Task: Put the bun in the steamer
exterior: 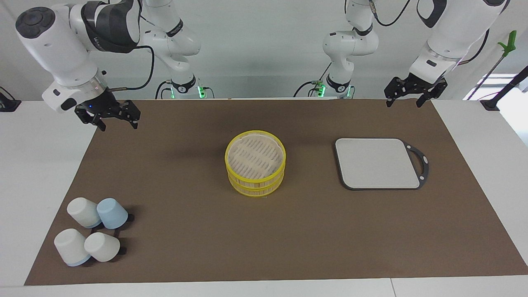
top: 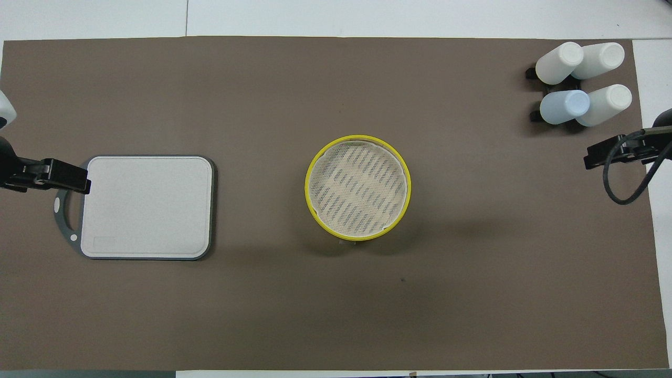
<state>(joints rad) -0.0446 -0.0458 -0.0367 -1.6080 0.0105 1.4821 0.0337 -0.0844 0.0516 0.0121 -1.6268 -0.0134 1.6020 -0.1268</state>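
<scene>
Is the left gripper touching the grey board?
Apart. The facing view shows the left gripper raised, open and empty, with bare mat between it and the grey board.

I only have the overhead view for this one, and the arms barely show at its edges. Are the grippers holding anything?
Observer: No. In the facing view the left gripper hangs in the air with its fingers open and empty, clear of the grey board.
Operator: And the right one?
Observer: The right gripper is also open and empty, raised well above the cups.
Operator: From above the steamer looks like a single ring.
Observer: From the side, the steamer is two yellow-rimmed tiers stacked one on the other.
</scene>
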